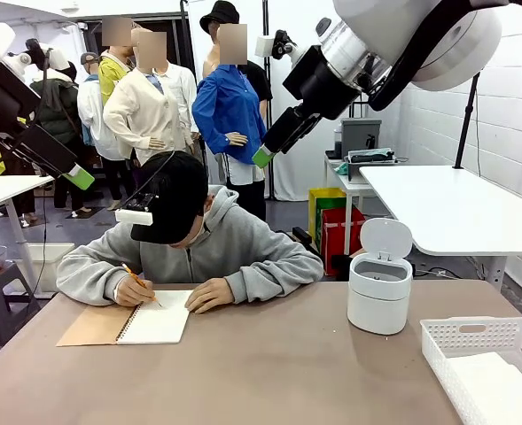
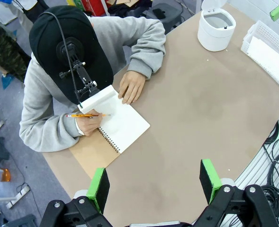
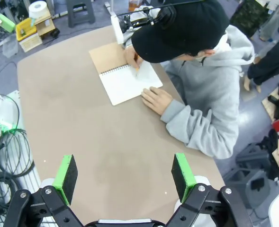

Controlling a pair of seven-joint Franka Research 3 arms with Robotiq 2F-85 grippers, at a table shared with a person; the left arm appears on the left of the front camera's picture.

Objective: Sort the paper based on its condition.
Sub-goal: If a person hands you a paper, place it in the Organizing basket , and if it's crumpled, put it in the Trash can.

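White paper [image 1: 498, 390] lies flat in a white basket [image 1: 473, 335] at the table's near right corner; the left wrist view shows the paper [image 2: 268, 53] in that basket [image 2: 251, 39] too. A person at the far side writes with a pencil in an open spiral notebook [image 1: 159, 323] with a brown cover. My left gripper [image 2: 154, 182] hangs open high above the table with nothing between its green pads. My right gripper [image 3: 124, 176] is open too, high above the table and holding nothing. In the front view both grippers are raised, left [image 1: 76, 174] and right [image 1: 265, 155].
A white bin [image 1: 379, 292] with its lid flipped up stands at the right, behind the basket. The person's hands rest on the notebook [image 2: 122, 127] and beside it. Bare brown tabletop [image 1: 269, 372] stretches between the notebook and the basket.
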